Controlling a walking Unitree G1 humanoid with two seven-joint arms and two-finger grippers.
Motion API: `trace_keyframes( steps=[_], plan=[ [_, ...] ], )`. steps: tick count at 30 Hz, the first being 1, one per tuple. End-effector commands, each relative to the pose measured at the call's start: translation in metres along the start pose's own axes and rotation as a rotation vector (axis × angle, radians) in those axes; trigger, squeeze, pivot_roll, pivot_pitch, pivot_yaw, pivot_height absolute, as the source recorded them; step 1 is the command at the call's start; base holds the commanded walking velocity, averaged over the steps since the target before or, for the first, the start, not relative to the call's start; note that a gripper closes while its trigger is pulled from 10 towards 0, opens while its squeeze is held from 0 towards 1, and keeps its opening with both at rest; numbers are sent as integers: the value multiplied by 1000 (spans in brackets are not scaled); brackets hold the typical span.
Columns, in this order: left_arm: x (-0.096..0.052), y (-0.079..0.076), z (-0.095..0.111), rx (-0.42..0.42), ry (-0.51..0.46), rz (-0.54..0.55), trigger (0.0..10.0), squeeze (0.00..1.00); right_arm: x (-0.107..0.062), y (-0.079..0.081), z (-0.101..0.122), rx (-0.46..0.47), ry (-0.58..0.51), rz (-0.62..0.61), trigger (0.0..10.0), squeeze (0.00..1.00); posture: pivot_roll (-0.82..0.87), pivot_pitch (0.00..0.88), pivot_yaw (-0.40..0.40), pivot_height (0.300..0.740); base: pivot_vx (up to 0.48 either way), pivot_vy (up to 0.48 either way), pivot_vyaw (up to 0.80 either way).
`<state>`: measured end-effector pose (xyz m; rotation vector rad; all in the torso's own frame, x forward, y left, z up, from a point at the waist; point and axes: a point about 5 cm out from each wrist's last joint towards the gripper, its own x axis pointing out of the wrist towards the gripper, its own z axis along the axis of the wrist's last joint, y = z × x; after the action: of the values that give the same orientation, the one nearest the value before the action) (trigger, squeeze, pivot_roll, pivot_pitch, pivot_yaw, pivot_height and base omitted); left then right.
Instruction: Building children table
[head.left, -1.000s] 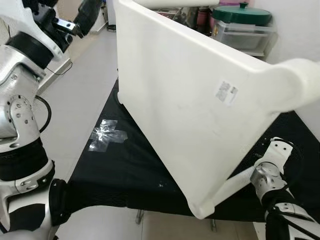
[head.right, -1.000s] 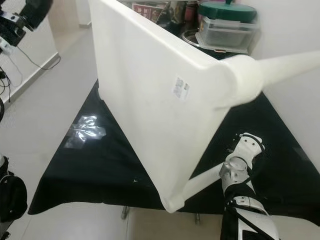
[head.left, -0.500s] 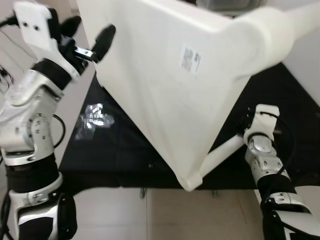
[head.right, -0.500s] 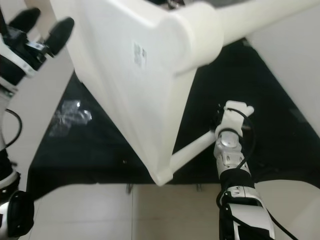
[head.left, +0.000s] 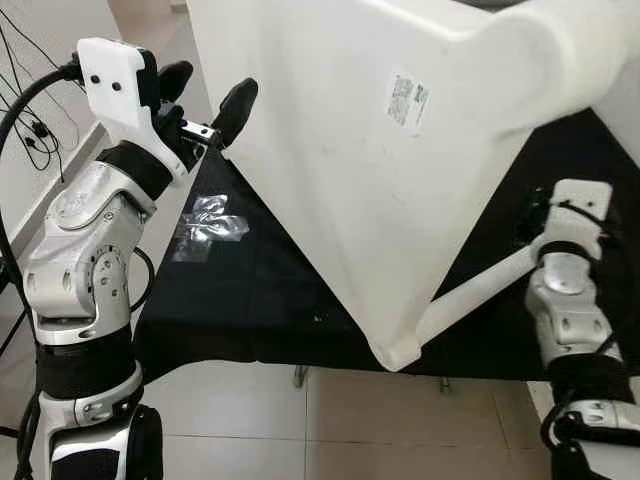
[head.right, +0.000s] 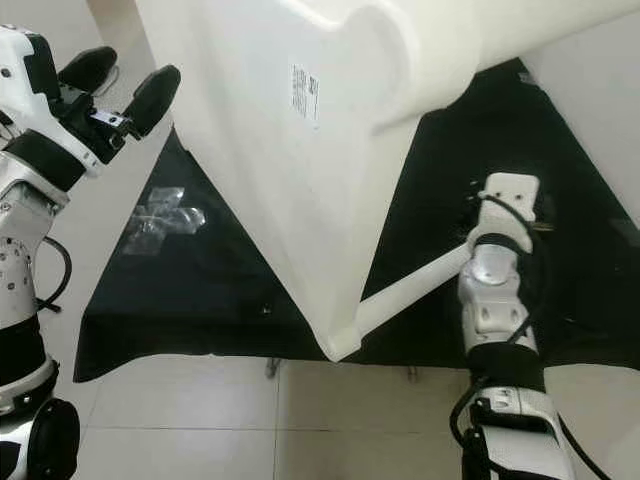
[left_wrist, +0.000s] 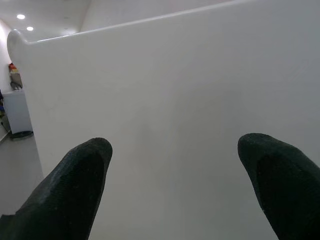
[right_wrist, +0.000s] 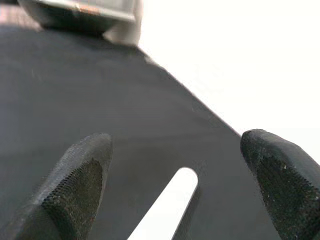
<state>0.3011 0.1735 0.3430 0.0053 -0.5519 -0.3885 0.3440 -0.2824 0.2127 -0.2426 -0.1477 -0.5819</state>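
Your white tabletop (head.left: 340, 150) stands tilted on edge over the black mat (head.left: 250, 300), one leg (head.left: 470, 295) slanting toward your right arm. Your left gripper (head.left: 205, 95) hovers spread beside its left edge, facing the bare panel in the wrist view. Your right gripper (right_wrist: 175, 200), also spread, looks onto mat and leg.

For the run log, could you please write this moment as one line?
table top: tilted on edge over black mat | left hand: open, at its side edge | right hand: open, over lower leg
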Motion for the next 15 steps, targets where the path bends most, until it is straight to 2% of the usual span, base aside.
trace_keyframes(
  steps=[1,2,4,5,7,9,10,11,13,15],
  plan=[
    [-3,-2,2,4,-17,-5,10000,0,-6,8,13,12,-67,124,10000,627,-3,111,10,740,0,0,0],
    [-4,-1,0,4,-12,4,10000,0,-11,17,22,33,-114,237,10000,0,-7,112,11,740,0,0,0],
    [-8,0,-6,10,0,29,10000,0,-28,30,36,107,-171,504,10000,0,-13,112,14,740,0,0,0],
    [-8,0,-6,10,0,29,10000,0,-28,30,36,107,-171,504,10000,0,-13,112,14,740,0,0,0],
    [-12,-1,-12,16,13,46,10000,0,-42,31,44,122,-211,647,10000,0,-17,112,16,740,0,0,0],
    [-12,-1,-12,16,13,46,10000,0,-42,31,44,122,-211,647,10000,0,-17,112,16,740,0,0,0],
    [-16,-2,-17,15,29,57,10000,0,-50,29,47,145,-217,738,10000,0,-23,111,19,740,0,0,0],
    [-16,-2,-17,15,29,57,10000,0,-50,29,47,145,-217,738,10000,0,-23,111,19,740,0,0,0],
    [-25,-6,-29,15,67,70,10000,0,-65,23,48,87,-224,875,10000,0,-30,107,31,740,0,0,0],
    [-28,-7,-33,17,80,72,10000,0,-70,21,48,56,-223,915,10000,0,-30,107,31,740,0,0,0]
  ],
)
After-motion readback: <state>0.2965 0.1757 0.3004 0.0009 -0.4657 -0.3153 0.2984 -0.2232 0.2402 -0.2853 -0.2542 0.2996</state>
